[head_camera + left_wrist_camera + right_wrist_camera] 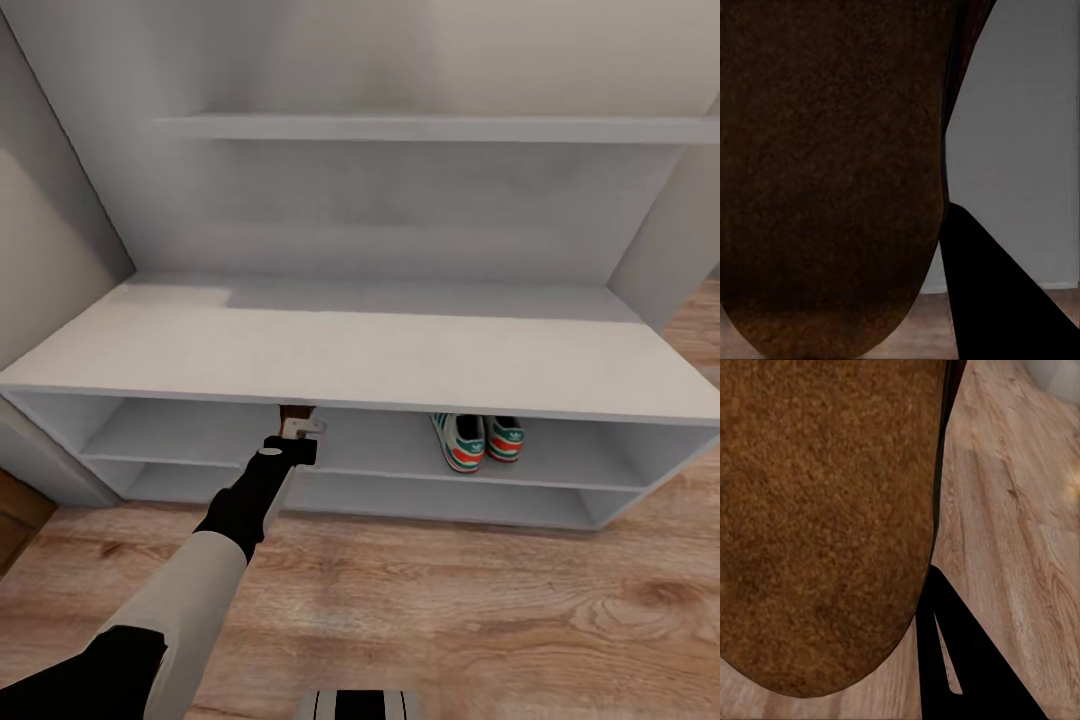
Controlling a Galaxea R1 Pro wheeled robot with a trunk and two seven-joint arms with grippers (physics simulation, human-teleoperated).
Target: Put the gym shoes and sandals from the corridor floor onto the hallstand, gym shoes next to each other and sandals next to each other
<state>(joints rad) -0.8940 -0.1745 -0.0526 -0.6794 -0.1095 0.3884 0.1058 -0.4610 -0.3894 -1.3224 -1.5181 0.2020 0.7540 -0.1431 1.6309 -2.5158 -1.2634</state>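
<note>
Reaching forward, my left gripper point(300, 425) clamps a brown sandal point(296, 410) at the hallstand's point(330, 345) middle tier, arm stretched low. My right gripper grips another sandal point(825, 525) above the floor point(1020, 510). Gym shoes point(477, 438) sit on that tier.

Left arm point(190, 590) with cream-white forearm shell, black elbow and wrist sections, pale grey claw point(300, 428) mount

A brown sandal point(825, 517) with a grainy, rounded sole surface sits directly in front of the camera. One dark finger point(967, 660) of the right pincer lies against the sandal's edge. Beyond them is the corridor floor point(1012, 510), light wood planks with visible grain.
</note>
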